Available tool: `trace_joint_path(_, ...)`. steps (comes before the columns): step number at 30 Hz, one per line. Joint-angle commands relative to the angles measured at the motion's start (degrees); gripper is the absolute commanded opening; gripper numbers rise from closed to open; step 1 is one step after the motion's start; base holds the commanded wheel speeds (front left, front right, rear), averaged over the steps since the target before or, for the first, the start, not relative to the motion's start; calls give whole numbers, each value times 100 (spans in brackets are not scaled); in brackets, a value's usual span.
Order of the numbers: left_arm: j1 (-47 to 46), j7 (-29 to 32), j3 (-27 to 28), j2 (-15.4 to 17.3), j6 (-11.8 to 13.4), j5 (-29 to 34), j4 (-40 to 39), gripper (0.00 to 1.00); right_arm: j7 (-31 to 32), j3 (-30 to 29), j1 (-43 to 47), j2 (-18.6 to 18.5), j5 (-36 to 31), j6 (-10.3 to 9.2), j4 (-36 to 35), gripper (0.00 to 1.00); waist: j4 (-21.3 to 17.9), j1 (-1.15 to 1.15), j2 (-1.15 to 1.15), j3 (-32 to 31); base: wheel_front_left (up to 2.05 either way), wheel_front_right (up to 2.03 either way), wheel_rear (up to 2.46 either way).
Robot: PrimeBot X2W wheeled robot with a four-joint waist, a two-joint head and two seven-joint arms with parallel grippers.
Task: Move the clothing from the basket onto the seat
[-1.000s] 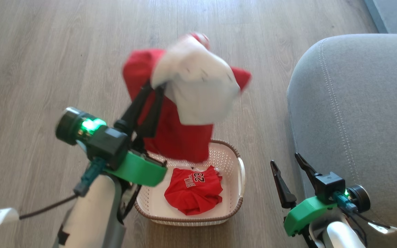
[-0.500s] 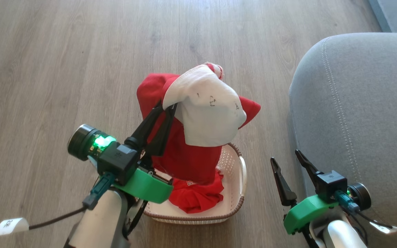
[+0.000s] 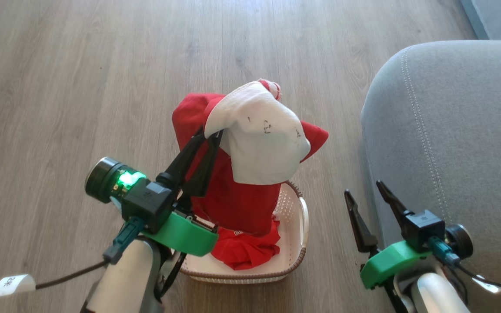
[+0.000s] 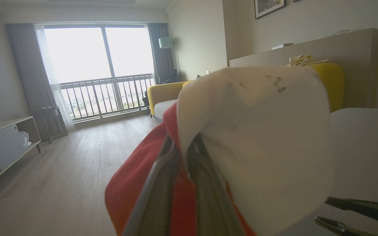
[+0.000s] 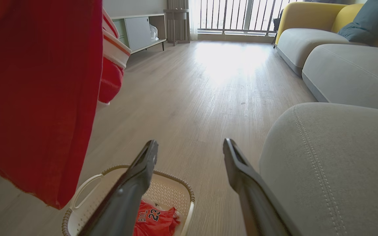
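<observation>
Left pincer (image 3: 210,135) grips red-and-white garment (image 3: 263,150) above basket (image 3: 291,203).

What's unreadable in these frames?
- Jersey: head view, mostly behind the hanging garment; right wrist view, cut by bottom edge.
- Basket: head view, left side behind left gripper.
- Seat: head view, cut by right edge.
- Grip spot: left wrist view, buried in garment.

wood floor (image 3: 102,65), yellow sofa (image 4: 164,93), bright window (image 4: 77,52)
</observation>
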Motion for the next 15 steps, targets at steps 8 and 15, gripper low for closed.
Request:
trace_joint_path(8, -313, -30, 217, 10, 13, -11, -134, 0, -14, 914, -158, -722, 286, 16, -1297, 100, -65, 0, 0, 118, 0, 0, 0)
trace_joint_path(15, -376, -30, 212, 10, -45, 101, -66, 0, -14, 1996, -395, -2003, 241, 16, -2307, 100, -122, 0, 0, 184, 0, 0, 0)
